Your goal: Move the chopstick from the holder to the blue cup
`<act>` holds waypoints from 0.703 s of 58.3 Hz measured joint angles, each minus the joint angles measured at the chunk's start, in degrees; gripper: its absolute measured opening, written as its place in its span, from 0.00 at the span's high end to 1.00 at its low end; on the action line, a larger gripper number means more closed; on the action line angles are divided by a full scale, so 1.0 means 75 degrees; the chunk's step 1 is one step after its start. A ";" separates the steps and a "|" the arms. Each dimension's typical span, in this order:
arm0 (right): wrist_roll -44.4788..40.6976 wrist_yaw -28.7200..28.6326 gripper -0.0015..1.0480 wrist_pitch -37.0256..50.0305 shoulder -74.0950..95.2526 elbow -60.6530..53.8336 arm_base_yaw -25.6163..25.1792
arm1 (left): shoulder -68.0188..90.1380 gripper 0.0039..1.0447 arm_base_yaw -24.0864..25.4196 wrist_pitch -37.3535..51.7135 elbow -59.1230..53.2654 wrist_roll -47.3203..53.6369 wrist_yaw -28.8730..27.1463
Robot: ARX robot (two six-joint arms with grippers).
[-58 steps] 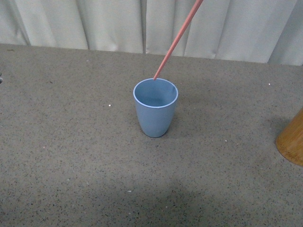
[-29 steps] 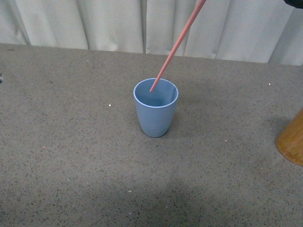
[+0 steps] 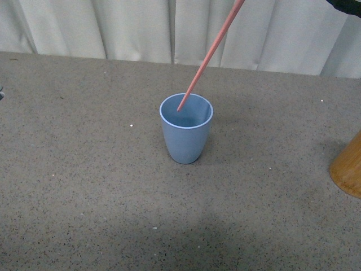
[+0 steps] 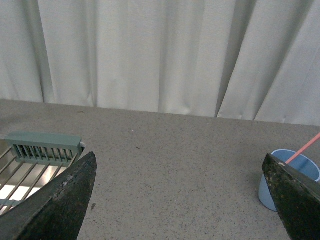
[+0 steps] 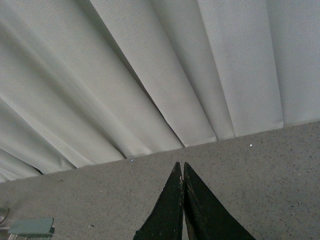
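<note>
the curtain (image 3: 135,28) is hanging across the top of the front view, and the speckled grey-brown table (image 3: 79,186) is filling everything below it. the holder (image 3: 347,169) is showing only as a tan wooden edge at the right border of the frame, well apart from the blue cup (image 3: 185,131), which is standing upright near the middle. a pale green rack (image 4: 44,147) is sitting at the lower left of the left wrist view, playing no part here.

the chopstick (image 3: 210,53) is slanting down from the upper middle of the front view, its lower tip sitting inside the cup's mouth while its upper end is running out of the top of the frame. that tilt seems to come from being held high at the far end and steered tip-first into the opening; i judge the insertion is partly done, with the release still to come.

the right gripper (image 5: 183,175) is pressed together in its own view, the two dark fingers meeting in a point; the stick itself is not showing between them there, so the grip on it is my inference. the left gripper (image 4: 180,200) is spread wide and holding nothing, with the cup and a bit of the stick peeking at the lower right of its view.
</note>
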 joint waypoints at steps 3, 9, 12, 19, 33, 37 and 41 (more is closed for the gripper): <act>0.0000 0.0017 0.99 0.0000 0.0012 0.0020 0.0009 | 0.0000 0.06 0.0000 0.0000 0.0000 0.0000 0.0000; -0.0003 0.0079 0.99 -0.0003 0.0026 0.0047 0.0023 | 0.0000 0.06 0.0000 0.0000 0.0000 0.0000 0.0000; -0.0012 0.0125 0.95 -0.0006 0.0026 0.0047 0.0032 | 0.0000 0.06 0.0000 0.0000 0.0000 0.0000 0.0000; -0.0015 0.0117 0.73 -0.0006 0.0032 0.0047 0.0050 | 0.0000 0.06 0.0000 0.0000 0.0000 0.0000 0.0000; -0.0052 0.0137 0.36 0.0052 0.0038 0.0047 0.0050 | 0.0000 0.06 0.0000 0.0000 0.0000 0.0000 0.0000; -0.0082 0.0283 0.26 0.0035 0.0009 0.0041 0.0026 | 0.0000 0.06 0.0000 0.0000 0.0000 0.0000 0.0000; -0.0111 0.0396 0.16 0.0035 -0.0085 -0.0026 -0.0017 | 0.0000 0.06 0.0000 0.0000 0.0000 0.0000 0.0000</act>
